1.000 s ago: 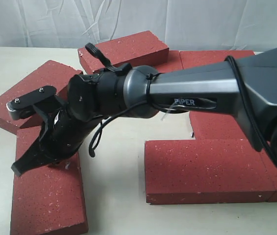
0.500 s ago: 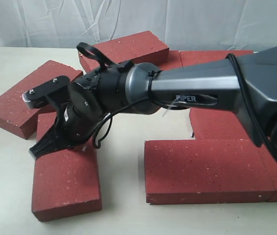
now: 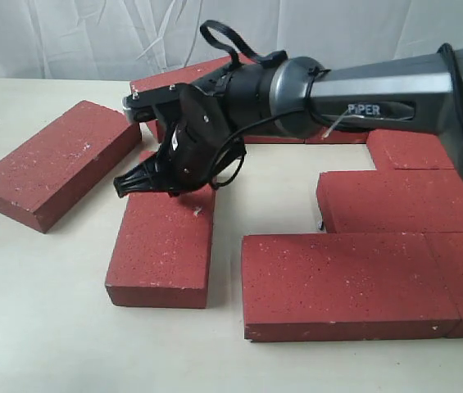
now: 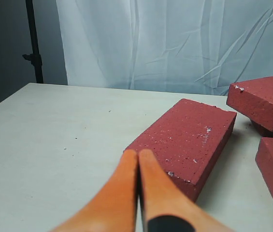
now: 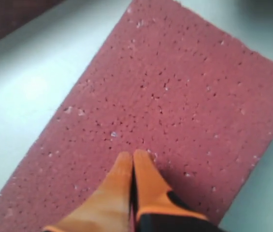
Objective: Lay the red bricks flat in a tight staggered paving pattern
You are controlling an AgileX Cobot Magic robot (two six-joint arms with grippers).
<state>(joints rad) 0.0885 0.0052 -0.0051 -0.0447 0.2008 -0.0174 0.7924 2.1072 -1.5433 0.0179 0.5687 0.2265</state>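
Several dark red bricks lie flat on the pale table. My right gripper [image 3: 127, 185] reaches across from the right, shut and empty, its tips resting on the far end of a loose red brick [image 3: 164, 250] [image 5: 175, 96] left of centre. That brick lies apart from the laid group: a front brick [image 3: 350, 282], a brick behind it [image 3: 411, 201] and one further back [image 3: 428, 147]. An angled brick [image 3: 55, 164] [image 4: 189, 137] lies at the left, with my shut left gripper [image 4: 137, 153] held well short of it, high above the table. The left arm does not show in the exterior view.
A brick [image 3: 215, 75] [image 4: 266, 96] rests raised on others at the back centre. A white curtain [image 3: 67, 33] closes the far side. A gap of bare table [image 3: 227, 246] separates the loose brick from the front brick. A dark stand [image 4: 32, 43] rises beyond the table's corner.
My right gripper has swept to the right and farther back, staying shut, and the loose brick under it has slid right with it, toward the laid group.
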